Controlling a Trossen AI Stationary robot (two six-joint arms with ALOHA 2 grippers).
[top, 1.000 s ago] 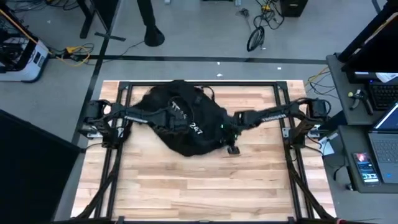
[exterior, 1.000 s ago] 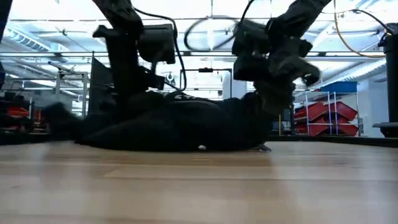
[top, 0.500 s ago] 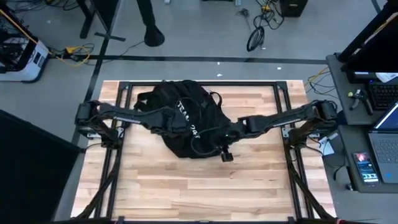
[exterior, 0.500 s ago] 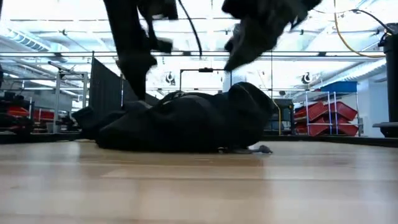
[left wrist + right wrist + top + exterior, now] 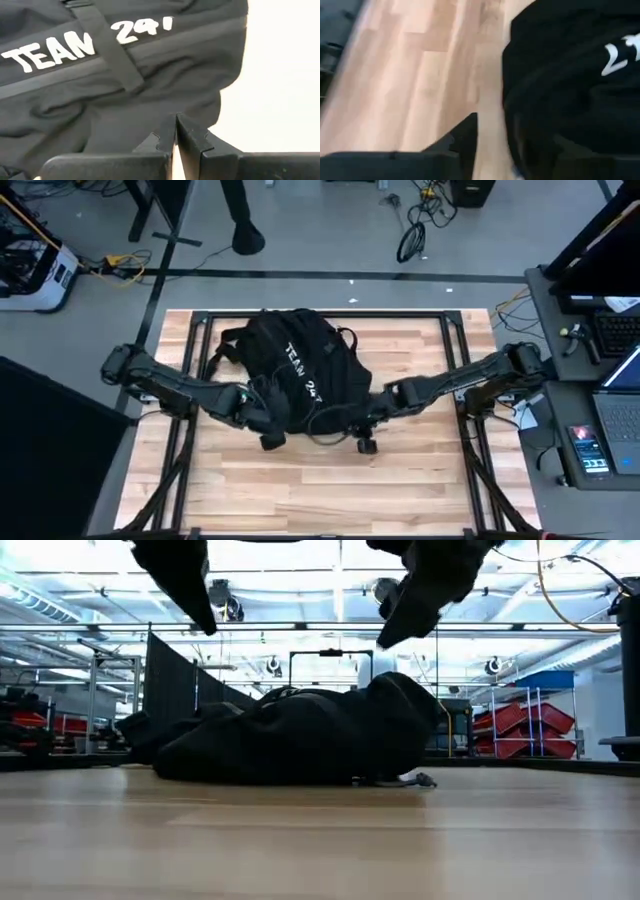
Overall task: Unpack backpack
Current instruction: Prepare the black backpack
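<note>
Fingers of the left gripper (image 5: 175,131) sit pressed together, empty, above the backpack's (image 5: 300,375) near-left edge; whether the right gripper (image 5: 366,442) at its near-right edge is apart or together I cannot tell. The backpack lies flat, closed, toward the table's (image 5: 400,490) far middle. Best next — find a zipper pull first. Bare wood lies open on the near side — frame rails crowd left and right.

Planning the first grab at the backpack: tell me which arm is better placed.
Probably left. The left gripper, shut and empty, looks straight at the backpack near its lettering; the right gripper hovers off its corner, mostly over bare table.
</note>
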